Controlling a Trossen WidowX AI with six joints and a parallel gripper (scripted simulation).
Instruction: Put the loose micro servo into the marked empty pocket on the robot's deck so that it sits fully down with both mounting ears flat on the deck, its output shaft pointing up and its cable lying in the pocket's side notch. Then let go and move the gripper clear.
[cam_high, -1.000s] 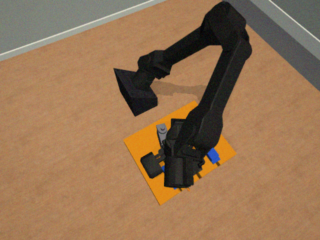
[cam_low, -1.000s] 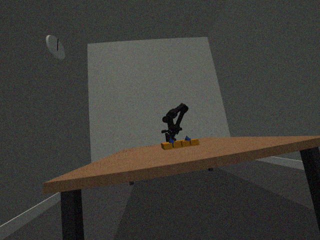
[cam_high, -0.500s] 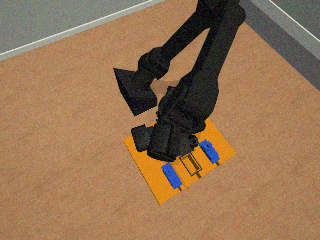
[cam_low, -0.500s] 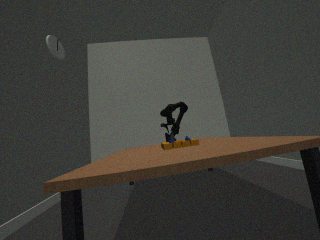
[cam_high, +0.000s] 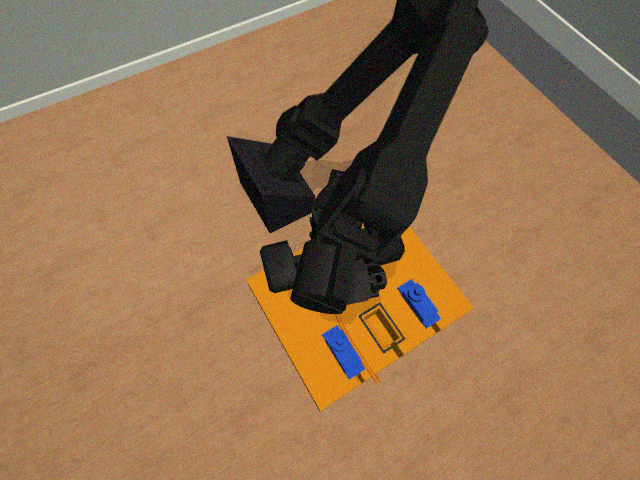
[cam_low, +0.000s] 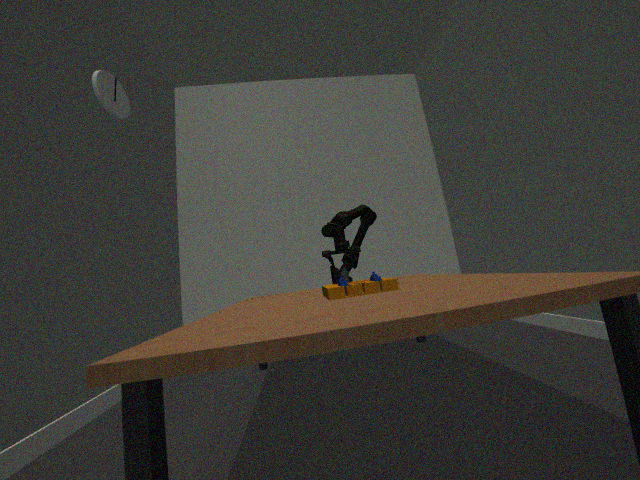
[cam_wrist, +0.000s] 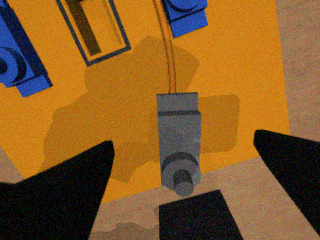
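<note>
The loose grey micro servo (cam_wrist: 179, 145) stands upright on the orange deck (cam_wrist: 240, 60) (cam_high: 310, 372) (cam_low: 333, 292), its shaft end at the deck's edge. Its orange cable (cam_wrist: 169, 55) (cam_high: 356, 351) runs away across the deck. My gripper (cam_wrist: 183, 142) is open wide, one finger on each side of the servo, neither touching it. The marked empty pocket (cam_wrist: 107, 56) (cam_high: 370, 332), a dark-outlined rectangle with a side notch, lies apart from the servo between two seated blue servos. In the top view my wrist (cam_high: 325, 273) hides the grey servo.
Two blue servos (cam_high: 343, 351) (cam_high: 418, 302) (cam_wrist: 20, 60) (cam_wrist: 187, 12) sit in the deck on either side of the pocket. A dark wedge-shaped block (cam_high: 263, 186) stands on the wooden table (cam_high: 129, 258) behind the deck. The arm's links lean over the deck's back.
</note>
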